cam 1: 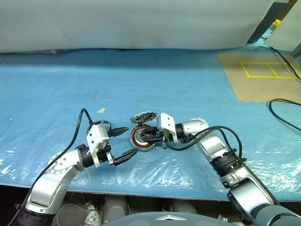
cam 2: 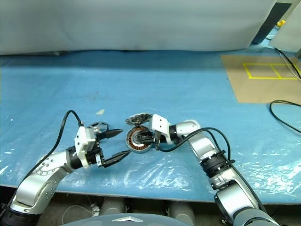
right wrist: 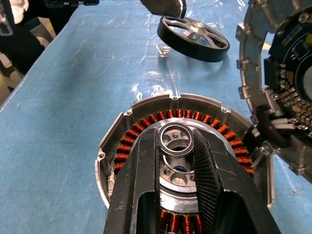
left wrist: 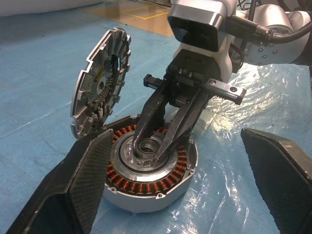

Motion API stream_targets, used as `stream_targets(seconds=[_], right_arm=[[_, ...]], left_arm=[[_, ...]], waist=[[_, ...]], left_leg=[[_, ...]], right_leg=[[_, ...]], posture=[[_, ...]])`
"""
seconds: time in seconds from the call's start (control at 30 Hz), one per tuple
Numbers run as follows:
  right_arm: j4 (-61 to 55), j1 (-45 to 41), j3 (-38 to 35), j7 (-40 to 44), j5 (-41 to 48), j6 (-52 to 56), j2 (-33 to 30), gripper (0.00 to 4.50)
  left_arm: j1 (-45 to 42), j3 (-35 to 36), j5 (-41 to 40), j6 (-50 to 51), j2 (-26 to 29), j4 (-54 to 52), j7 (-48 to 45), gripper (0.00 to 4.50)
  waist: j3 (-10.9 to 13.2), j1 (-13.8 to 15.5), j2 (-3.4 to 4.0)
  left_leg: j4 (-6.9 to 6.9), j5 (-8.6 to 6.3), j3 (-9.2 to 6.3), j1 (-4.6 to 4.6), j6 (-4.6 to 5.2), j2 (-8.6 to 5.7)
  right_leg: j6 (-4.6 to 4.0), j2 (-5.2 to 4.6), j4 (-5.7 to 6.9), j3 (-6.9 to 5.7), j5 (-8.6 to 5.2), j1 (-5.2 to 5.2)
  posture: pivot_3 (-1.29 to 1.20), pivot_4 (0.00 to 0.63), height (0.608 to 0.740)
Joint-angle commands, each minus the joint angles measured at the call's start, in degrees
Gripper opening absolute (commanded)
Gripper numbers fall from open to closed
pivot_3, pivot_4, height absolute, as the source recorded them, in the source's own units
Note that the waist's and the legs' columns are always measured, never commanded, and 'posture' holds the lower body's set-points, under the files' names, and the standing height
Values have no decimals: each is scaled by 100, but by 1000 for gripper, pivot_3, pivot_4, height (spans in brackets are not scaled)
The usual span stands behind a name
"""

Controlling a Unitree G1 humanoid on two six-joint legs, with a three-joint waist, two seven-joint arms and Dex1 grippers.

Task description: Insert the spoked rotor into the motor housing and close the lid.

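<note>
R gripper pinching small ring at housing centre; L gripper spread, empty. Rotor on sheet nearby. Lid propped upright; nudge could topple it.

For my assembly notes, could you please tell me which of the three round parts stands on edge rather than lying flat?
The finned grey metal lid; the copper-wound housing and dark-rimmed spoked rotor lie flat.

motor housing mouth blocked — right gripper, upright lid beside
</note>
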Motion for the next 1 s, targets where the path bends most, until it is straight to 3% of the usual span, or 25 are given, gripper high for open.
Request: stream_targets(seconds=[0.03, 1.0], right_arm=[[11, -53, 44, 37, -69, -165, 32, 606], [-137, -116, -128, 18, -34, -104, 44, 606]], left_arm=[[39, 10, -4, -107, -20, -217, 19, 4414], [-21, -131, 91, -221, -91, -79, 30, 4414]], waist=[[0, -1, 0], [0, -1, 0]], left_leg=[[0, 0, 0, 0, 0, 0], [17, -1, 1, -2, 1, 3]], right_leg=[[0, 0, 1, 0, 0, 0], [-3, -1, 21, 1, -2, -7]], posture=[[0, 150, 740], [0, 150, 740]])
